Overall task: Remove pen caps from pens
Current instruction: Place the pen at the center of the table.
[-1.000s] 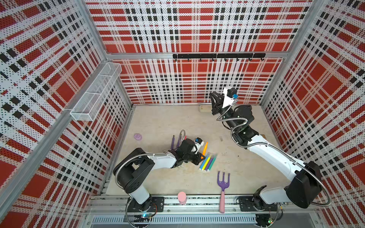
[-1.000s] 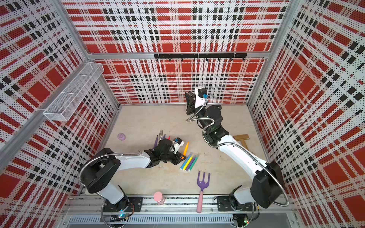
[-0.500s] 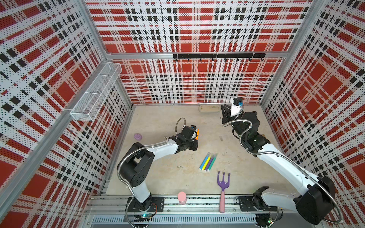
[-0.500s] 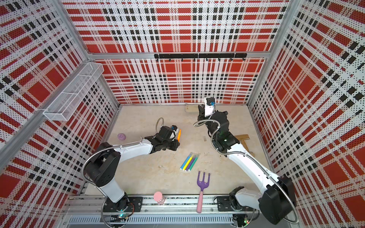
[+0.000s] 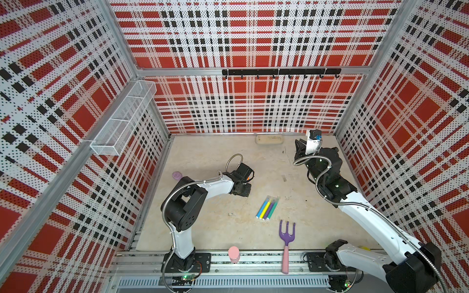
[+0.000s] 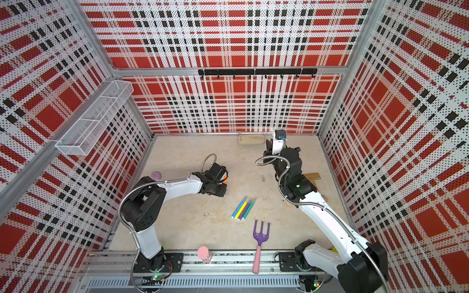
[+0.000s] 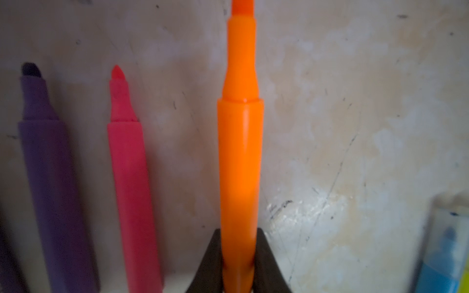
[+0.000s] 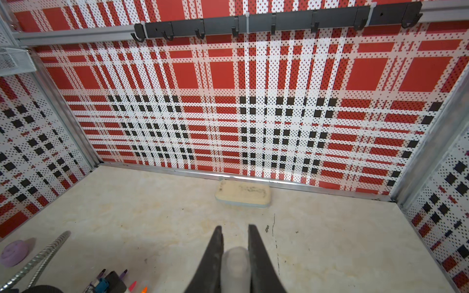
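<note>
Wrist views: left gripper [image 7: 238, 234] holds orange pen [image 7: 239, 152]; right gripper [image 8: 235, 228], cap [image 8: 236, 263].

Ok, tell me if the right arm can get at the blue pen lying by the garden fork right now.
Probably not to grasp it: the right gripper is shut on a clear cap, far back from it. The blue pen itself lies uncovered, with nothing above it.

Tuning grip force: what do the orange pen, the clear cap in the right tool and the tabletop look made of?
The orange pen: smooth glossy plastic; a light streak runs along its barrel. The clear cap: cloudy see-through plastic, probably; it is blurred. The tabletop: pale marbled slab or laminate, matte, with scuffs and ink marks.
</note>
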Available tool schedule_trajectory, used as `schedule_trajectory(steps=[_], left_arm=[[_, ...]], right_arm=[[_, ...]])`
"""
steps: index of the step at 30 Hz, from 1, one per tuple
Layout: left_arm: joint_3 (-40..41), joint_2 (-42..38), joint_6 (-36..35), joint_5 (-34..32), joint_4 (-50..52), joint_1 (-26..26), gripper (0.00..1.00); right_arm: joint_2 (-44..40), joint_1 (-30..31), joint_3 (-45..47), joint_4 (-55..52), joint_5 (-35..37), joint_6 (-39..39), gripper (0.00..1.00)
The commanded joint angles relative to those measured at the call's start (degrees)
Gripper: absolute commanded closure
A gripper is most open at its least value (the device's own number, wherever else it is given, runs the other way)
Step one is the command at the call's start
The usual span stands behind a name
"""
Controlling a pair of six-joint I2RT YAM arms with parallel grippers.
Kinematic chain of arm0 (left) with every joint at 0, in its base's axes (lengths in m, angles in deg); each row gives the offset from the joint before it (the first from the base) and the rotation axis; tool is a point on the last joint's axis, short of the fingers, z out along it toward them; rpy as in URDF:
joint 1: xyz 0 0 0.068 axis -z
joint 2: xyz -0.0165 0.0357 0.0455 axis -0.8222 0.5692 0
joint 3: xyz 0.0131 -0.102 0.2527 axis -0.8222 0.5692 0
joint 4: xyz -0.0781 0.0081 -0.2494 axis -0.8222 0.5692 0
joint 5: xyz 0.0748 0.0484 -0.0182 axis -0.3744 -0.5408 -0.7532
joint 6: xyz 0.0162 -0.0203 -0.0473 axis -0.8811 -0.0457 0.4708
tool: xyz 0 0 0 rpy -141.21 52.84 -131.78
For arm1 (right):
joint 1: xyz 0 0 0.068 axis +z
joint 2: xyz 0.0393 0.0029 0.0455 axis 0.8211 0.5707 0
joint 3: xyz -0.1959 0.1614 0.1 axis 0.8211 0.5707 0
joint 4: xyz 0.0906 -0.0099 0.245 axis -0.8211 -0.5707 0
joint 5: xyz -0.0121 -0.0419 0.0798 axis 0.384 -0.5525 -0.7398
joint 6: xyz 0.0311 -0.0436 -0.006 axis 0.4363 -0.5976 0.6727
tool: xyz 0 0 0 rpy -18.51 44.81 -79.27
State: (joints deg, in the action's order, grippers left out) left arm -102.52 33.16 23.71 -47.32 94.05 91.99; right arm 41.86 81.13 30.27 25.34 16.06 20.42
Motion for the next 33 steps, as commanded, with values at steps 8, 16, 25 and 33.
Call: schedule_trajectory(steps=[8,16,25,33], left_arm=[[-0.8,2.0,-0.9,-1.6,3.7,-1.4,0.85],[-1.3,2.7,-1.2,-1.7,4.7,-1.4,0.75],[-1.0,1.2,-0.5,-3.1,5.0,-1.4,0.72],[-1.6,-9.4,-0.3,-4.3,0.9,2.3,0.66]], right_arm=[[0.0,-0.6,0.1,0.0,1.0,-0.3,1.0],[0.6,-0.6,-0.3,-0.3,0.9,-0.4,1.0],[1.3,-1.0,-0.7,-0.8,1.6,-0.9,1.0],[6.7,-9.0,-1.3,-6.7,-6.6,4.2,1.0]])
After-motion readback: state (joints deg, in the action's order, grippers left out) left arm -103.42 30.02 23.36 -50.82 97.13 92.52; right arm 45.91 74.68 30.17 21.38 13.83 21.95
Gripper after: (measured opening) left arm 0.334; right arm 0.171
